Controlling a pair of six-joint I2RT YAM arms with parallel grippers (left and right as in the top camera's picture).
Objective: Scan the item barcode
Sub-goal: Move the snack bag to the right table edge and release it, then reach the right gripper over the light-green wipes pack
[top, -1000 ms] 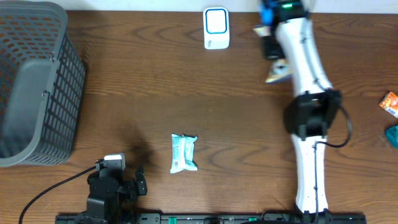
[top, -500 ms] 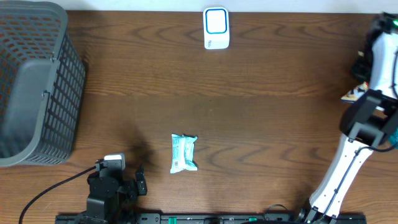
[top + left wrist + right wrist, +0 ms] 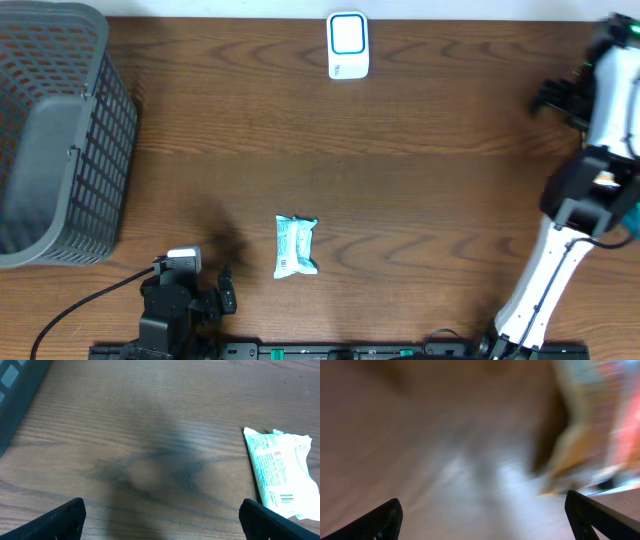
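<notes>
Lying near the released left hand, a pale packet; right hand likewise spread, empty.

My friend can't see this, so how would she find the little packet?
Start at the big grey basket on the left of the brown table, then look right, toward the near edge. The packet lies flat there alone. It's a crinkly pale teal-and-white wrapper, unlike the hard white-and-blue box at the far edge.
</notes>
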